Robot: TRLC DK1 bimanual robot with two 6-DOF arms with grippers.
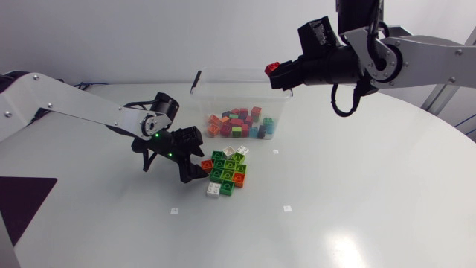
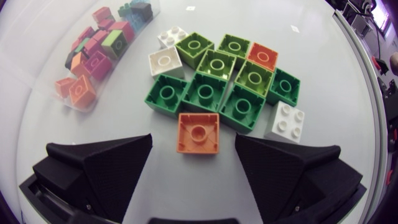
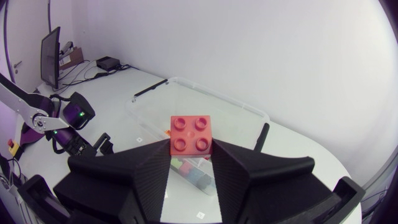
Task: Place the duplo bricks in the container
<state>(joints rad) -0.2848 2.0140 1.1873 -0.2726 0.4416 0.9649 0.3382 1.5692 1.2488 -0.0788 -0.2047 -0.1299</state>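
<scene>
Bricks [image 1: 227, 171] in green, white and orange are lying in a tight cluster on the table [image 1: 357, 193], near the clear container [image 1: 223, 83], which is holding a heap [image 1: 242, 123] of mixed pieces. The left gripper [image 2: 194, 142] is sitting low at the cluster's edge with its fingers spread wide and gripping nothing, an orange brick [image 2: 198, 132] lying between the fingertips without touching either. The right gripper [image 3: 191, 148] is hanging in the air by the container's rim, its fingers pressing from both sides on a red brick [image 3: 191, 134].
</scene>
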